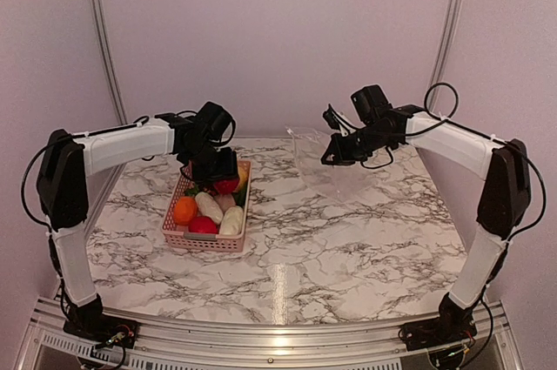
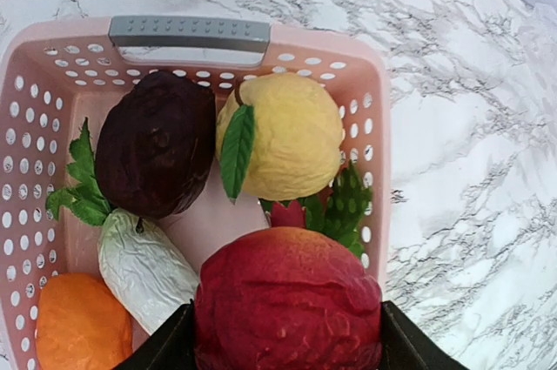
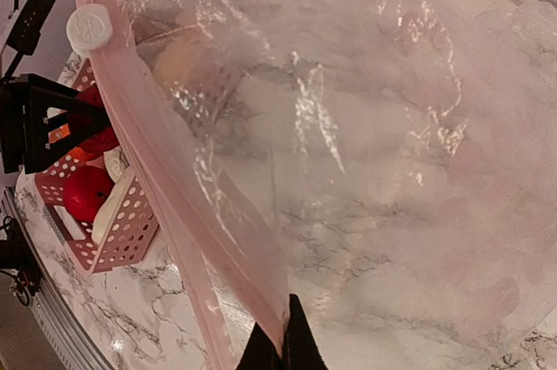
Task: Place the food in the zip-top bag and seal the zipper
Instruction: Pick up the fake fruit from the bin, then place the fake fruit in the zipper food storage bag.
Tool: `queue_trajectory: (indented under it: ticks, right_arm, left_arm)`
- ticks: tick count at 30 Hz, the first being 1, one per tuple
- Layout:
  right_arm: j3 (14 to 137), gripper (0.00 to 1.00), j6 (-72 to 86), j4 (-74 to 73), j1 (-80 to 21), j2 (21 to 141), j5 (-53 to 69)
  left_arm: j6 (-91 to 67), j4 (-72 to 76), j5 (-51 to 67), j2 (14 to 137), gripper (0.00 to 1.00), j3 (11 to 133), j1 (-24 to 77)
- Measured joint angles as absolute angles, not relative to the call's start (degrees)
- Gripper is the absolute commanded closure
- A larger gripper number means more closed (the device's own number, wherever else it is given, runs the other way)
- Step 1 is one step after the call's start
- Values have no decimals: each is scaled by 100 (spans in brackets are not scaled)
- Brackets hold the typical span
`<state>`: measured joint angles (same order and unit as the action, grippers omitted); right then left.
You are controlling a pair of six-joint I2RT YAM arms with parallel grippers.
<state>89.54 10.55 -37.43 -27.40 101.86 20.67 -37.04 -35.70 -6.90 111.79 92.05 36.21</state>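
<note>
The food lies in a pink basket at the left of the table. My left gripper is over the basket's far end, shut on a red fruit that fills the gap between its fingers. Below it lie a dark purple piece, a yellow fruit, a white piece and an orange piece. My right gripper is shut on the top edge of the clear zip-top bag, holding it up above the table's far middle. Its zipper strip runs pinkish, with a white slider at the end.
The pink basket has a grey handle on its far rim. The marble table stretches between the arms. A metal rail runs along the near edge. Purple walls enclose the back and sides.
</note>
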Motion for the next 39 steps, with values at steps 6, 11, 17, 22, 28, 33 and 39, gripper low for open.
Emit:
queue_trajectory:
  ticks: [6, 11, 17, 22, 28, 33, 39]
  right_arm:
    - [9019, 100, 1243, -3769, -2873, 10217, 2121]
    - [9249, 100, 1365, -3782, -2952, 10374, 2246]
    - [9498, 100, 1509, -3811, -2952, 10536, 2362]
    - [9612, 100, 1702, -3815, -2952, 10547, 2554]
    - [9679, 100, 2005, -3802, -2952, 10547, 2766]
    - [9813, 100, 2158, -3852, -2952, 10547, 2825]
    - [9957, 100, 2355, -3881, -2952, 10492, 2836]
  left_arm:
    - [-3688, -3371, -449, 10565, 46, 9343, 3651]
    - [-3470, -2176, 167, 9992, 51, 9017, 3828]
    - [-3188, -121, 1227, 9461, 61, 8099, 4399]
    - [-3188, 779, 1776, 9581, 63, 7996, 4595]
    - [-3188, 945, 1852, 9990, 71, 8235, 4646]
    - [-3190, 862, 1599, 10130, 75, 8235, 4648]
    - [-3299, 753, 1225, 10280, 78, 8291, 4648]
